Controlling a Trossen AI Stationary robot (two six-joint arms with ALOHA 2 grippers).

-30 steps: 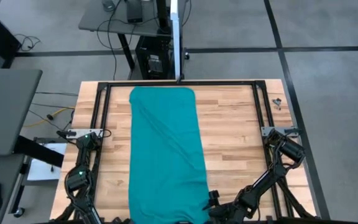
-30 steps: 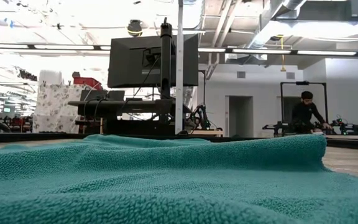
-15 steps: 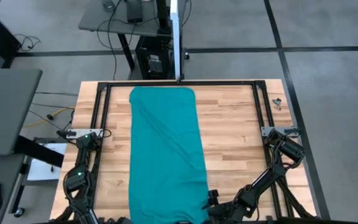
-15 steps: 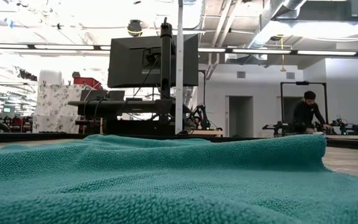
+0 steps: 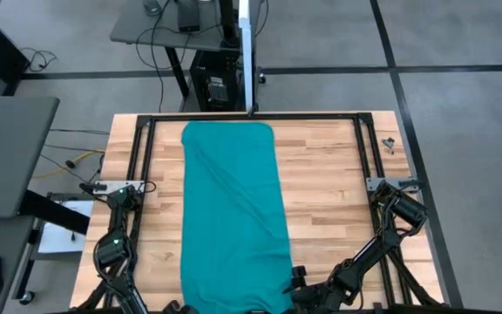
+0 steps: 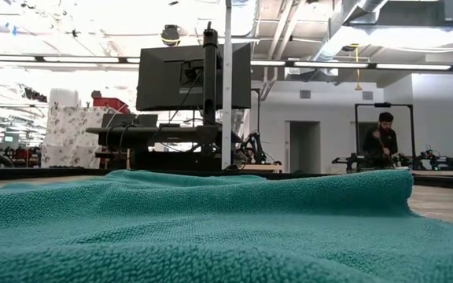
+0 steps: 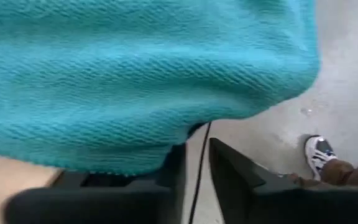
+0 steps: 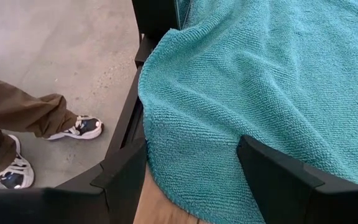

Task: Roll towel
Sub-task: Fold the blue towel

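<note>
Left gripper [image 7: 194,180] nearly closed at towel [image 5: 234,218] edge (grip unclear); right gripper [image 8: 191,174] part open

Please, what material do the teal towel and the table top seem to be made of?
The towel looks like soft terry or knitted cloth, matt: the right wrist view shows fine loops and ribbed rows, and it sags limply over the table's edge. The exact fibre cannot be told. The table top looks like light wood in glued strips, with visible grain and plank joints, probably smooth-finished.
</note>
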